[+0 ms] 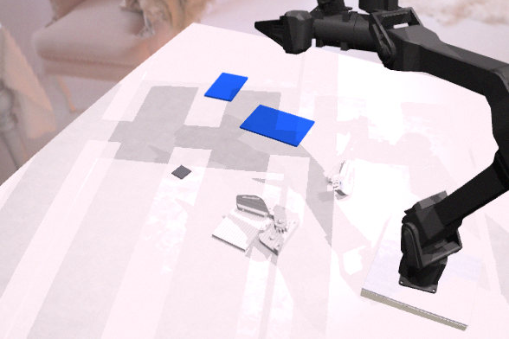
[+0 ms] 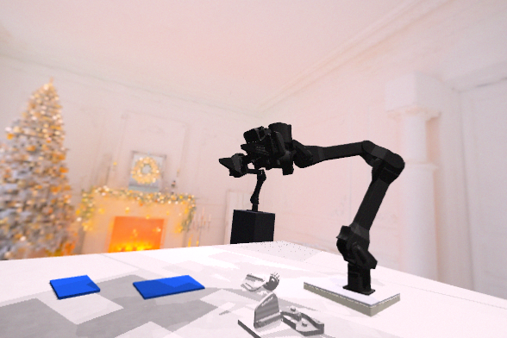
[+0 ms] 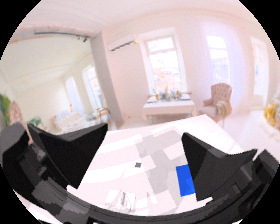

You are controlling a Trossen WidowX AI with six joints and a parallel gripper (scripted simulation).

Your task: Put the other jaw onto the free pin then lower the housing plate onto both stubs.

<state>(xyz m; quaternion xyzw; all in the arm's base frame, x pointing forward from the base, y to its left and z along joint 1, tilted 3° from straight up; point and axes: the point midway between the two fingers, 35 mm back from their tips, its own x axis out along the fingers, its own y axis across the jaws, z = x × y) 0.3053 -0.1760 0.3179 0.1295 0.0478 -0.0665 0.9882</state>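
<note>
My gripper (image 1: 260, 25) (image 2: 232, 153) (image 3: 146, 129) is open and empty, raised high above the table and far from the parts. A loose pale jaw (image 1: 345, 178) (image 2: 254, 282) with gear teeth lies on the table. The pale assembly has a ribbed flat plate (image 1: 237, 230), an upright curved jaw (image 1: 251, 204) at its edge and a toothed gear (image 1: 280, 221) beside it. A lower base part (image 1: 272, 243) (image 2: 310, 324) carries small round stubs. The pale parts blend together, so I cannot tell which is the housing plate or whether any teeth mesh.
Two flat blue panels, a small one (image 1: 226, 86) (image 2: 75, 287) and a larger one (image 1: 277, 125) (image 2: 168, 286) (image 3: 185, 181), lie behind the assembly. A small dark square (image 1: 181, 171) (image 3: 138, 164) lies on the table. The arm stands on a pale base slab (image 1: 381, 277) (image 2: 328, 293).
</note>
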